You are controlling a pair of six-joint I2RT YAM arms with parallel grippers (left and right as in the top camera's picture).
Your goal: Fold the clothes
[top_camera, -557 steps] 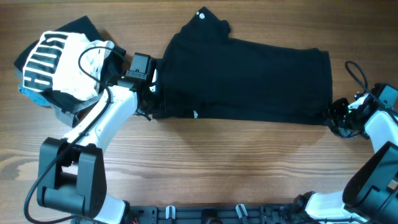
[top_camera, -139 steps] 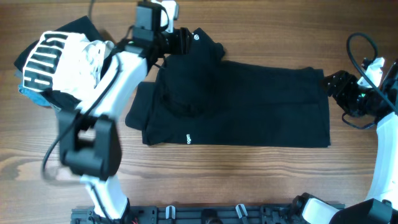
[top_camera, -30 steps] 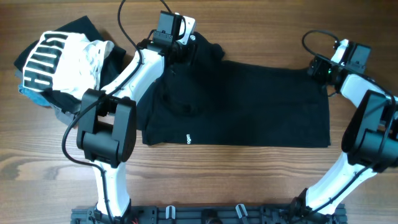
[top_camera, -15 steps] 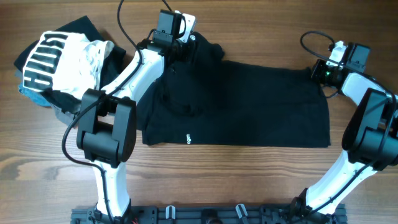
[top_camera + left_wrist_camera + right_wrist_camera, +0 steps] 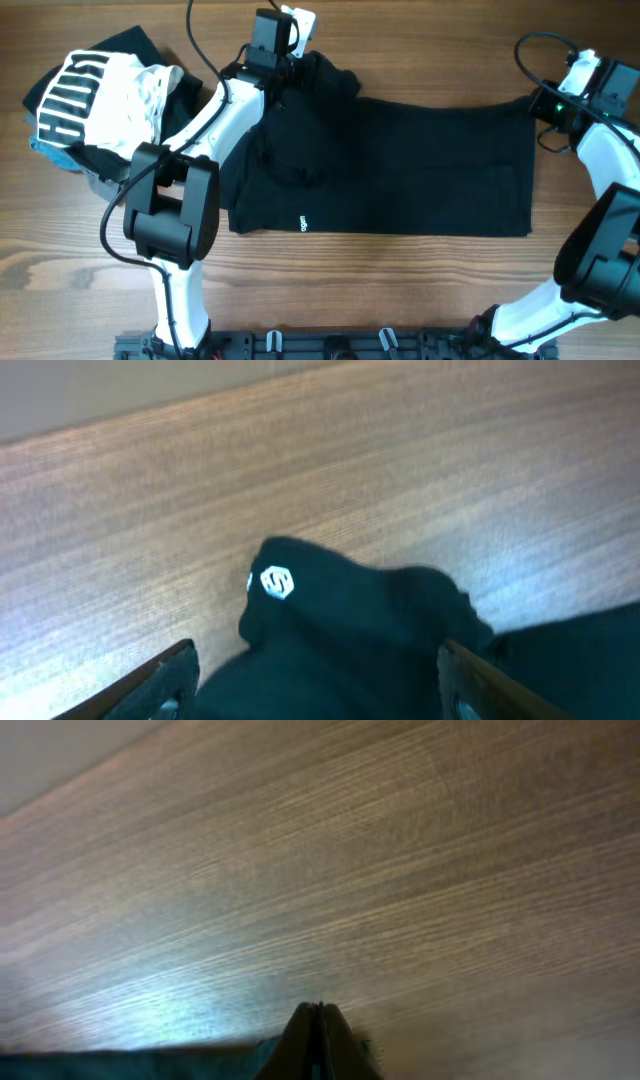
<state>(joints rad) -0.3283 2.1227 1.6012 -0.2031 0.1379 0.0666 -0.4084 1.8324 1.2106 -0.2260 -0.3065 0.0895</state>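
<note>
Even bright light, bluish glare on table (image 5: pixel 170 1010), wrist views soft

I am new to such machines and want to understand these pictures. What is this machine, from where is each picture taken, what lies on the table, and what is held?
These are two robot arms, each ending in a two-finger gripper. One picture looks down from above the wooden table; the other two come from cameras on the wrists. A black T-shirt lies spread on the table, a pile of other clothes beside it. The left gripper stands open around a bunched part bearing a white logo. The right gripper is shut, apparently pinching a corner of the T-shirt.
</note>
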